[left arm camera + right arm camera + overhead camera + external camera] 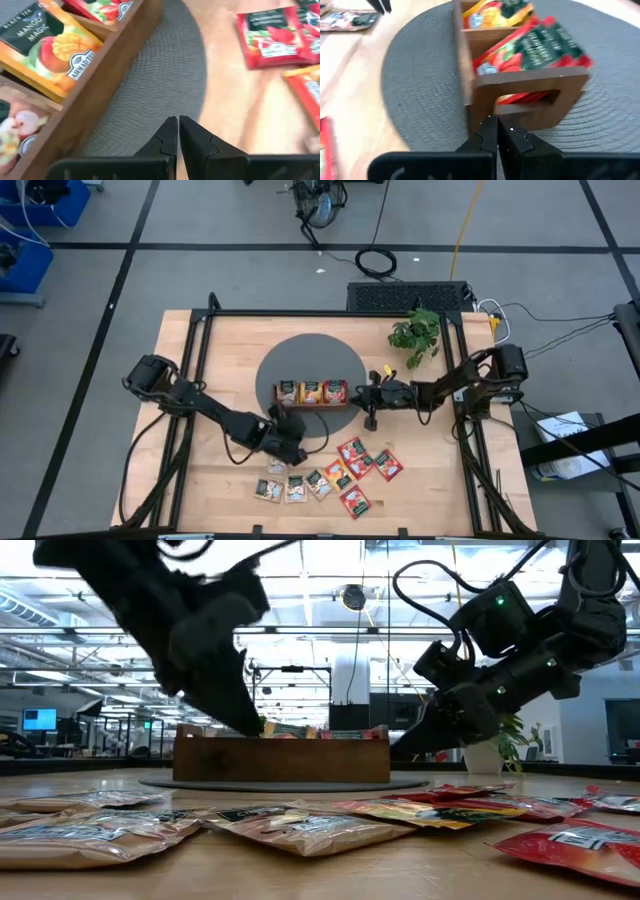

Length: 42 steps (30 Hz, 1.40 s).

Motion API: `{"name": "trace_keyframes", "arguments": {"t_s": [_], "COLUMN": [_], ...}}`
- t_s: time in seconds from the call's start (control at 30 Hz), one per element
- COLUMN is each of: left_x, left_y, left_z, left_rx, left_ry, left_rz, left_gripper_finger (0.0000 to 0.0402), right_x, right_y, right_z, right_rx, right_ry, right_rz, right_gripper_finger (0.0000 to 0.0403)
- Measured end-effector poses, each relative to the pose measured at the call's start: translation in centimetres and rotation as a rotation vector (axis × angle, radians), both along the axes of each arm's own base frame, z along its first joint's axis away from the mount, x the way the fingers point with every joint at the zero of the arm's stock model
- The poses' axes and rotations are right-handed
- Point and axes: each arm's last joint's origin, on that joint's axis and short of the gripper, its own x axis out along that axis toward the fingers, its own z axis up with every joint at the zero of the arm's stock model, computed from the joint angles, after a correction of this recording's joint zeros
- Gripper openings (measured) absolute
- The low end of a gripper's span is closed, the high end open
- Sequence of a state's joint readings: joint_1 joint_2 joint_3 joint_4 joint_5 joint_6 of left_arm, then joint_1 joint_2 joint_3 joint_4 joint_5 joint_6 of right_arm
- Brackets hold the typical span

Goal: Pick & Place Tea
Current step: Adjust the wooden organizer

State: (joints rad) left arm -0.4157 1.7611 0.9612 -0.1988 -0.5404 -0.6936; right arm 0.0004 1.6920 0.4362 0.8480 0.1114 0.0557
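Note:
A long wooden tray (311, 392) lies on a round grey mat (310, 355). Its three compartments hold a pale sachet (288, 391), an orange mango sachet (47, 42) and a red sachet (535, 47). Loose red sachets (362, 460) lie flat on the table near the front edge, with pale and orange ones (295, 486) to their left. My left gripper (177, 131) is shut and hovers over the mat beside the tray's near wall, at its left end (288, 420). My right gripper (497, 131) is shut at the tray's right end (362, 394). My right gripper slants down from the table's right side, its shut fingertips right at the tray's right end wall (530, 112), just below the handle cut-out. I cannot tell whether they touch the wood. The tray stays flat on the mat.
A small potted plant (415, 332) stands at the table's far right. A black frame rail (330, 312) borders the table, with cables beyond it. Bare wood (210, 370) lies left of the mat. Between the tray and the loose sachets is another strip of bare wood (330, 430).

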Motion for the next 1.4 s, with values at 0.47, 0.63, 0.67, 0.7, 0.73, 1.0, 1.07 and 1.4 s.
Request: {"name": "trace_keyframes", "arguments": {"t_s": [0.47,0.63,0.67,0.7,0.73,1.0,1.07,1.4], "left_x": [-8.2,-8.8,-8.7,-8.7,-8.6,-7.4,-6.9,-3.8], "left_y": [-4.0,-3.0,-2.8,-2.6,-2.4,-0.5,0.1,3.1], "left_z": [3.8,2.3,2.1,1.8,1.7,0.2,0.0,-0.4], "left_rx": [0.227,0.195,0.184,0.177,0.175,0.129,0.12,0.058], "left_ry": [0.055,0.113,0.131,0.148,0.158,0.174,0.177,0.256], "left_rz": [0.52,0.599,0.604,0.608,0.608,0.637,0.633,0.526], "left_gripper_finger": [0.0026,0.0024,0.0021,0.0015,0.0008,0.0004,0.0006,0.0009], "right_x": [-0.8,-0.7,-0.7,-0.7,-0.7,-0.5,-0.5,-0.5], "right_y": [1.5,1.5,1.5,1.5,1.5,1.5,1.5,0.8], "right_z": [-0.5,-0.3,-0.3,-0.3,-0.2,0.0,0.0,0.0], "right_rx": [-0.102,-0.105,-0.108,-0.111,-0.115,-0.148,-0.148,-0.177], "right_ry": [0.024,0.007,0.003,0.003,0.003,-0.017,-0.023,-0.006], "right_rz": [-0.067,-0.063,-0.061,-0.059,-0.057,-0.04,-0.039,-0.053], "right_gripper_finger": [0.0,0.0,0.0,0.0,0.0,0.0,0.0,0.0]}}
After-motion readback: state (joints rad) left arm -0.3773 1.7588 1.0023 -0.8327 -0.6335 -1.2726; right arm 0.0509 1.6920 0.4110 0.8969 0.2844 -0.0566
